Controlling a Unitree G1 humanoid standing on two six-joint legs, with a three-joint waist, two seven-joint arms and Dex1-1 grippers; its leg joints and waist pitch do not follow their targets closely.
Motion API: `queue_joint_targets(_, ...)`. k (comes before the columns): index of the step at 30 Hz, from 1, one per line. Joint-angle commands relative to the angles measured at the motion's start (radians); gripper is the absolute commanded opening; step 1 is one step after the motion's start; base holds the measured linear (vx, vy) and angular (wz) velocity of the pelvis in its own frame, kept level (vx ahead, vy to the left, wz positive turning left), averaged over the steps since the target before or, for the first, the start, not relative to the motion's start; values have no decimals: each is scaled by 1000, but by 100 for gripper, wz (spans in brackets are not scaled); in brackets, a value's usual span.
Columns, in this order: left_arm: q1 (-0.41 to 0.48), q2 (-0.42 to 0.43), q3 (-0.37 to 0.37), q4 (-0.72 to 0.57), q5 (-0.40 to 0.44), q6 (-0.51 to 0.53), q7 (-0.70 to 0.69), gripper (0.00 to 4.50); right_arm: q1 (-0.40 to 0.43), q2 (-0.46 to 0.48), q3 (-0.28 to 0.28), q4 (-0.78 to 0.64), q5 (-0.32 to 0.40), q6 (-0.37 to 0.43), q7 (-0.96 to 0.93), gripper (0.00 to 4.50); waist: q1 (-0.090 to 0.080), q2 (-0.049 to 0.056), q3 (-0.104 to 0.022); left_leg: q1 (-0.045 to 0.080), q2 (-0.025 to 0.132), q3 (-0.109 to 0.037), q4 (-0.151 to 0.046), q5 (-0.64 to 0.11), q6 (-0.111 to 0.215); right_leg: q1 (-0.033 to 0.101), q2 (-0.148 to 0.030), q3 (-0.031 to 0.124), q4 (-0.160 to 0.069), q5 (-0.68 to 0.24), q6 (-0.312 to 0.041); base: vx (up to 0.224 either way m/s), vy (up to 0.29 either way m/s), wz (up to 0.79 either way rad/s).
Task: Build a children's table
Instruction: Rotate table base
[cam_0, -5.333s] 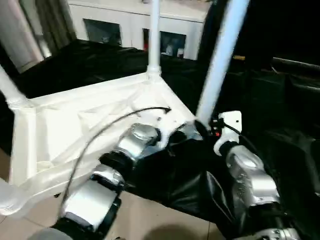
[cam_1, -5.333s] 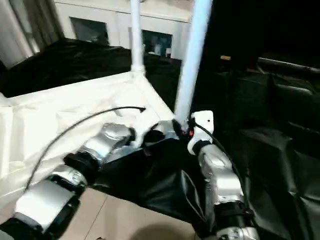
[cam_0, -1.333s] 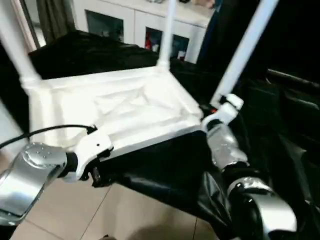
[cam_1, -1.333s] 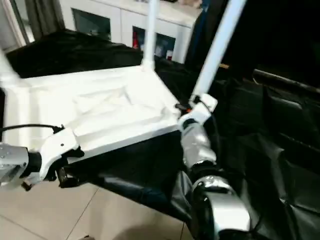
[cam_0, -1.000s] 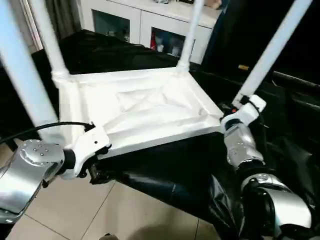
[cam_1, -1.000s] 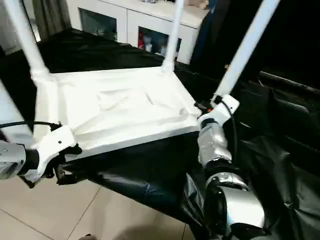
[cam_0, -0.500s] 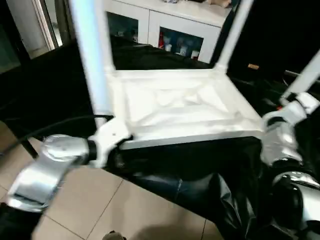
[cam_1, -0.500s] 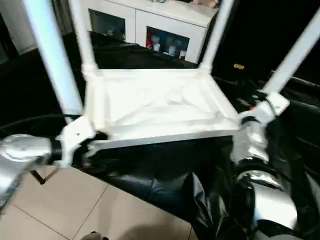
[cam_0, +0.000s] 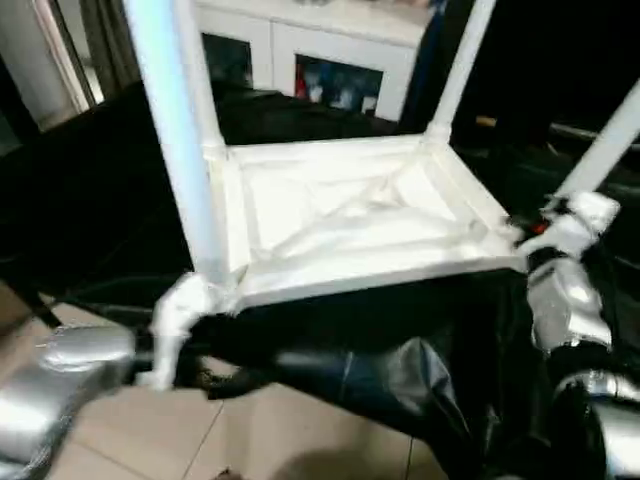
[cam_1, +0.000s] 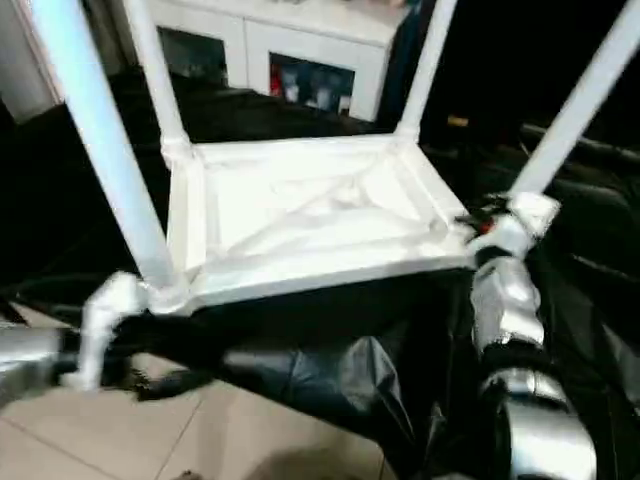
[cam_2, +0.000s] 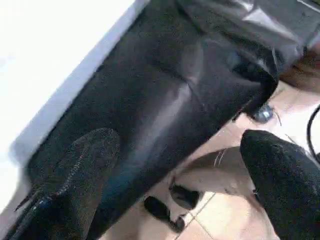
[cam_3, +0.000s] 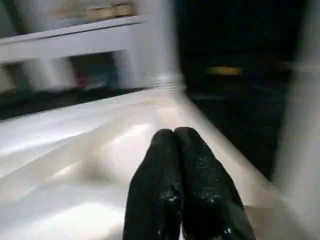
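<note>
We see the black-draped table (cam_0: 90, 200), its glossy cloth creased and hanging to the tiled floor (cam_0: 250, 440), with a white glass-door cabinet (cam_0: 320, 45) behind it. On the cloth lies the children's table (cam_1: 300, 215), upside down: its ribbed underside faces up, its long axis runs across our view, and four smooth tube legs stand up from the round corner sockets, the near-left leg (cam_0: 175, 130) largest in view. Since a second ago the whole view has swung, so the white plastic top sits more centrally; our left arm has risen a little beside the near-left corner. The left tool (cam_2: 175, 185) hangs wide open over floor and cloth, holding nothing. The right tool (cam_3: 182, 137), fingers pressed together and empty, sits by the near-right corner above the ribbed surface.
</note>
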Motion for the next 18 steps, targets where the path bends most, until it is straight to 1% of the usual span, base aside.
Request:
queue_joint_targets(1, 36, 18, 97, -9, -46, -2, -32, 450, 74, -9, 81, -148, -1, 92, 71, 3, -2, 22, -56, 8, 9, -1, -75, -329, 12, 41, -38, 38, -96, -350, -154, 0, 0, 0)
queue_joint_targets(2, 42, 20, 107, -11, -53, -1, -34, 450, 85, -10, 90, -164, -1, 99, 75, 3, -5, 20, -56, 8, 10, -3, -78, -336, 11, 42, -38, 38, -97, -365, -152, 0, 0, 0)
queue_joint_targets(3, 51, 24, 122, -15, -64, 1, -36, 450, 102, -13, 102, -188, -2, 109, 82, 3, -6, 22, -55, 8, 10, -4, -78, -338, 9, 40, -38, 39, -96, -368, -154, 0, 0, 0)
queue_joint_targets(4, 64, 31, 158, -10, -74, -14, -42, 450, 139, -19, 129, -235, -7, 134, 88, 3, -9, 24, -54, 12, 11, -4, -78, -351, 8, 35, -38, 39, -99, -378, -161, 0, 0, 0)
queue_joint_targets(5, 64, 31, 158, -10, -74, -14, -42, 450, 139, -19, 129, -235, -7, 134, 88, 3, -7, 37, -52, 18, 12, -3, -80, -371, 5, 30, -37, 39, -104, -379, -165, 0, 0, 0)
queue_joint_targets(6, 71, 47, 234, 19, -101, -43, -44, 450, 218, -37, 154, -333, -12, 194, 102, 3, -7, 51, -50, 16, 10, -7, -81, -386, 0, 36, -38, 38, -103, -373, -168, 0, 0, 0)
queue_joint_targets(7, 68, 51, 263, 33, -110, -49, -42, 450, 250, -49, 165, -373, -11, 216, 114, 3, -5, 45, -48, 16, 8, -4, -81, -382, 4, 36, -34, 39, -109, -373, -159, 0, 0, 0)
queue_joint_targets(8, 65, 52, 273, 39, -112, -51, -39, 450, 262, -54, 171, -387, -10, 223, 123, 3, -3, 56, -49, 22, 9, -5, -81, -396, 6, 32, -34, 40, -110, -368, -160, 0, 0, 0)
queue_joint_targets(9, 63, 53, 286, 47, -110, -58, -35, 450, 283, -64, 178, -413, -10, 232, 143, 3, -4, 50, -48, 15, 6, -8, -82, -401, 10, 40, -36, 38, -109, -393, -157, 0, 0, 0)
queue_joint_targets(10, 51, 53, 305, 72, -109, -68, -28, 450, 312, -79, 190, -441, -17, 246, 168, 3, -1, 60, -50, 16, 6, -9, -82, -397, 9, 40, -39, 38, -108, -401, -157, 0, 0, 0)
queue_joint_targets(11, 51, 53, 305, 72, -109, -68, -28, 450, 312, -79, 190, -441, -17, 246, 168, 3, -3, 56, -49, 16, 6, -8, -80, -389, 15, 38, -39, 39, -112, -415, -153, 0, 0, 0)
queue_joint_targets(12, 44, 55, 319, 96, -108, -75, -14, 450, 335, -90, 197, -476, -25, 271, 182, 3, -5, 61, -49, 12, 5, -8, -81, -375, 19, 41, -39, 38, -112, -419, -152, 0, 0, 0)
queue_joint_targets(13, 44, 58, 325, 106, -106, -78, -10, 450, 345, -94, 200, -491, -27, 282, 187, 3, -4, 62, -50, 12, 4, -8, -80, -366, 22, 41, -40, 39, -110, -420, -150, 0, 0, 0)
queue_joint_targets(14, 50, 67, 328, 114, -101, -85, -15, 450, 356, -99, 202, -515, -24, 305, 187, 3, -4, 58, -50, 11, 5, -7, -79, -352, 27, 40, -41, 40, -112, -427, -148, 0, 0, 0)
queue_joint_targets(15, 50, 69, 334, 121, -96, -93, -12, 450, 362, -100, 201, -527, -19, 325, 183, 3, -3, 59, -50, 10, 5, -9, -80, -344, 29, 42, -43, 41, -111, -433, -145, 0, 0, 0)
queue_joint_targets(16, 33, 51, 347, 137, -107, -118, 4, 450, 371, -98, 208, -548, -16, 356, 167, 3, -5, 59, -51, 8, 6, -9, -81, -332, 30, 43, -43, 41, -112, -442, -140, 0, 0, 0)
queue_joint_targets(17, 24, 42, 349, 143, -110, -130, 12, 450, 371, -95, 210, -548, -18, 360, 162, 3, -5, 60, -50, 7, 6, -11, -81, -330, 28, 42, -44, 41, -112, -453, -138, 0, 0, 0)
queue_joint_targets(18, 0, 16, 345, 151, -115, -147, 31, 450, 364, -90, 223, -536, -30, 363, 159, 3, -5, 54, -51, 10, 8, -11, -80, -331, 26, 39, -45, 42, -115, -458, -137, 0, 0, 0)
